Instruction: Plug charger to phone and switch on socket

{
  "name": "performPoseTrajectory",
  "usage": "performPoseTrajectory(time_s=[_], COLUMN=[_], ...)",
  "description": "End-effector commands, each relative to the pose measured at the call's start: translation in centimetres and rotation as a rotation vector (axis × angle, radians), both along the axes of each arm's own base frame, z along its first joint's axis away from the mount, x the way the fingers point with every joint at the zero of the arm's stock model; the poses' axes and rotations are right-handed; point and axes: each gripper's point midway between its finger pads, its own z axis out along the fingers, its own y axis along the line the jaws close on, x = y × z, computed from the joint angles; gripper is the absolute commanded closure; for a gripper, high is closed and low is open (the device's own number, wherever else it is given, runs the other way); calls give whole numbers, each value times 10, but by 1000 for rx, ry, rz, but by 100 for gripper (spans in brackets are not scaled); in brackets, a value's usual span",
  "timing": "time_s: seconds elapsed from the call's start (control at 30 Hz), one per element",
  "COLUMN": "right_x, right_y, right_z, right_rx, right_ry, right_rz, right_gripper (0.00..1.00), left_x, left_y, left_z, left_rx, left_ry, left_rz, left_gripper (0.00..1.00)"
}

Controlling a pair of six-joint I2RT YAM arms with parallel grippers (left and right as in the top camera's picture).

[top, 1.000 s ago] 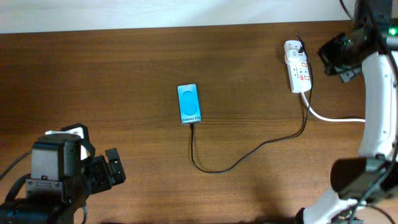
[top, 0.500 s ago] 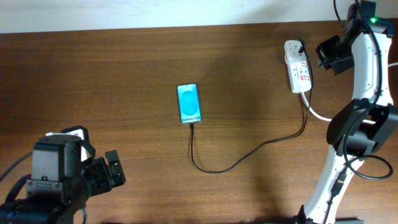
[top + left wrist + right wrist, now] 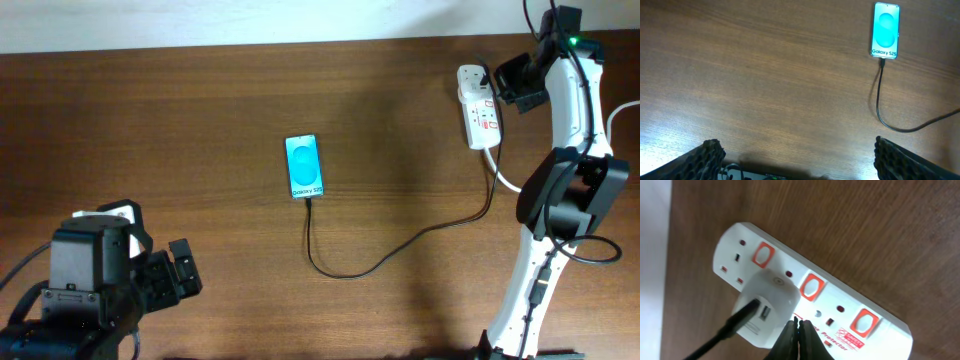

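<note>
The phone (image 3: 304, 166) lies face up mid-table, its cyan screen lit; it also shows in the left wrist view (image 3: 885, 30). The charger cable (image 3: 400, 247) meets the phone's lower short edge, loops across the table and runs up to the socket (image 3: 478, 108) at the back right. Its other end enters a white adapter (image 3: 767, 307) plugged into the socket (image 3: 837, 296). My right gripper (image 3: 798, 322) is shut and empty, its tips just above the socket beside the adapter, below the middle red switch (image 3: 812, 286). My left gripper (image 3: 180, 275) stands open at the front left, well away from the phone.
A thick white cord (image 3: 540, 188) leaves the socket's near end toward the right edge. The right arm (image 3: 565, 190) rises along the right side. The table's back edge runs just behind the socket. Bare wood lies between the left gripper (image 3: 800, 160) and the cable (image 3: 878, 100).
The right arm has swung further back and its gripper has shifted left, closer over the socket. Phone, cable and left arm have not moved.
</note>
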Motion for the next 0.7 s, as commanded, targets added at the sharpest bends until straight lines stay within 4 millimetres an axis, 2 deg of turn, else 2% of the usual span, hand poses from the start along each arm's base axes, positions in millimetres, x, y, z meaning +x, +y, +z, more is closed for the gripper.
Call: performPoseTrajectory(time_s=[0.0,0.07,0.17,0.37,0.67], right_x=[4,1,-1,2,10], right_y=[5,11,19,8,5], right_z=[-8,-28,-44,-45,-41], right_rx=[4,19,21,-62,-35], right_ry=[4,48,82,82,37], right_rz=[0,8,22,0,-2], right_gripper=[95,95,95,95,95], left_x=[1,2,2,2,5], left_y=[1,1,1,1,1], left_z=[4,4,4,4,6], left_rx=[2,2,2,2,0], left_ry=[-16,-17,-21,-20,-35], left_rz=[7,7,7,7,7], left_gripper=[1,0,1,1,1])
